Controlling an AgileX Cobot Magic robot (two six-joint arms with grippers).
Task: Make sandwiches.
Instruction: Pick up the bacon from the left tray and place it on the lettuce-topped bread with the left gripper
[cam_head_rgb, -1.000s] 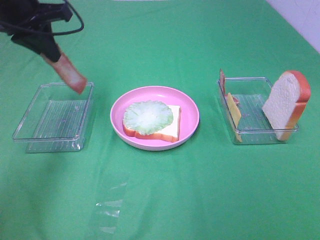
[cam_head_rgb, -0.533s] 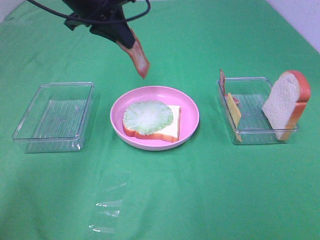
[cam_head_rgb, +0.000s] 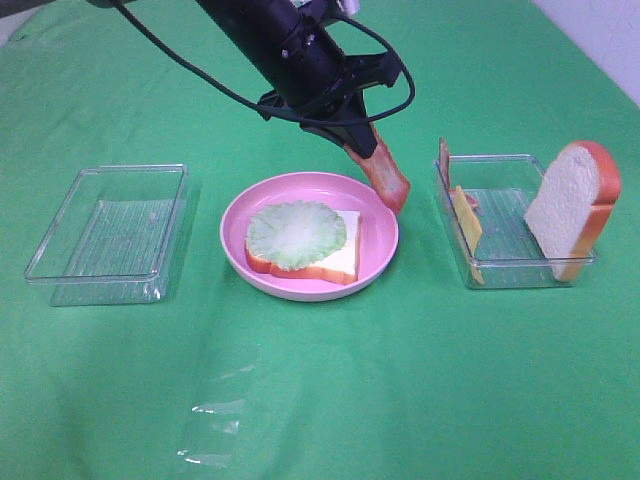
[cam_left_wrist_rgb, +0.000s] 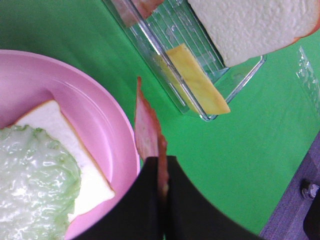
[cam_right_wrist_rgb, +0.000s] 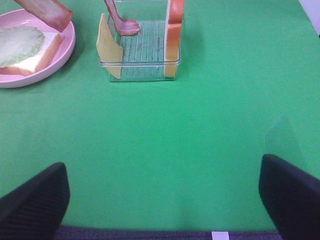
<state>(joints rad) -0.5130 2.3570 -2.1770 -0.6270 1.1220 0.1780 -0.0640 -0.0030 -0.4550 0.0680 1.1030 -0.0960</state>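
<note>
While left gripper (cam_head_rgb: 356, 147) pinches, bacon strip (cam_head_rgb: 386, 181) slants, tip down.

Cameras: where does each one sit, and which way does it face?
High view: mounted high, looks down on the table; shows left arm, left hand holding bacon.
Left wrist: on that arm, looks past left hand at bacon, plate, tray.
Right wrist: low, looks across the table; open right hand shows.
All share bacon, plate, tray.

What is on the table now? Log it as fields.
left gripper: shut on held bacon strip, above the rim of pink plate
pink plate: bottom bread slice topped with lettuce
right tray: upright bread slice, cheese slice, second bacon strip
left tray: nothing seen inside
right gripper: open, holding nothing
</note>
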